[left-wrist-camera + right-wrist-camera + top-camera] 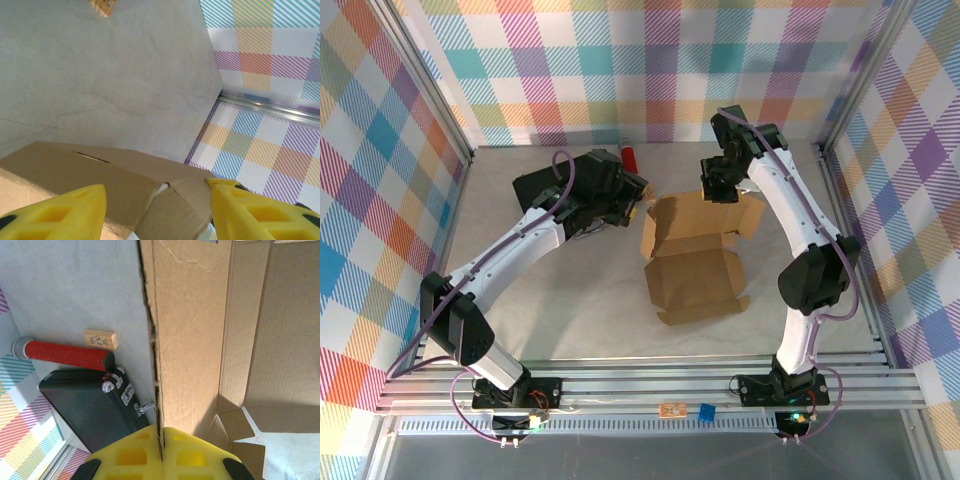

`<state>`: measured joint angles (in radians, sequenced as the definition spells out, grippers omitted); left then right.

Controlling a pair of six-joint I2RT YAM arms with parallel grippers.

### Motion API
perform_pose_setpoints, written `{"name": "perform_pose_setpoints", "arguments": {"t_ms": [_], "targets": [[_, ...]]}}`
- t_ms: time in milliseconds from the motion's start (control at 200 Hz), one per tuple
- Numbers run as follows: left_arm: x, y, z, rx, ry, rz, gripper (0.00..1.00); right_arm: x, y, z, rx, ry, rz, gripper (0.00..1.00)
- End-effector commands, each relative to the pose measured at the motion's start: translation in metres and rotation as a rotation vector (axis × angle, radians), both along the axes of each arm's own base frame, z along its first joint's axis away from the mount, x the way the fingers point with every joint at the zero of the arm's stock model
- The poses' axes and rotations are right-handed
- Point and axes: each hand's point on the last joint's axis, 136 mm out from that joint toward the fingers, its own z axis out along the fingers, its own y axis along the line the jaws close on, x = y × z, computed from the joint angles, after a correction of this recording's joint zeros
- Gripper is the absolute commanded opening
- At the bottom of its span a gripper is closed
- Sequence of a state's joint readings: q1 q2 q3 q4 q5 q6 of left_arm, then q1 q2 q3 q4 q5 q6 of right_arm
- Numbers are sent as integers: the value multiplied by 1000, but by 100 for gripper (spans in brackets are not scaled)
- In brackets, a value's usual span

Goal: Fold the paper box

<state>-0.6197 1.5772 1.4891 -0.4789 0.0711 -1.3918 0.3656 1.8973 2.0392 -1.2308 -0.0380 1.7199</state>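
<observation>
Plaid walls, grey tabletop, and the paper box lies mid-table, half-formed; our right gripper is clamped onto its upright rear panel; our left gripper stands agape astride a side corner, gripping nothing; we judge wall-raising is underway; next, that flap needs pressing inward; print on the small wooden block is illegible.

no text can be read — the small pale wooden block bears dark print, too blurred to decipher.
</observation>
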Motion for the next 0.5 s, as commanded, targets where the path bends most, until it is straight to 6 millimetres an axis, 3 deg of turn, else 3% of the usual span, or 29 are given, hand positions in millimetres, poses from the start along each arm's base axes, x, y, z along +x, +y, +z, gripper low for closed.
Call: {"name": "perform_pose_setpoints", "arguments": {"t_ms": [0, 265, 495], "targets": [[-1, -5, 6, -9, -29, -43, 54, 3, 1, -14, 16, 12, -22, 0], [-7, 12, 6, 80, -55, -54, 53, 45, 13, -13, 27, -348, 133, 0], [1, 27, 3, 135, -96, -75, 53, 63, 36, -18, 125, -505, 198, 0]]}}
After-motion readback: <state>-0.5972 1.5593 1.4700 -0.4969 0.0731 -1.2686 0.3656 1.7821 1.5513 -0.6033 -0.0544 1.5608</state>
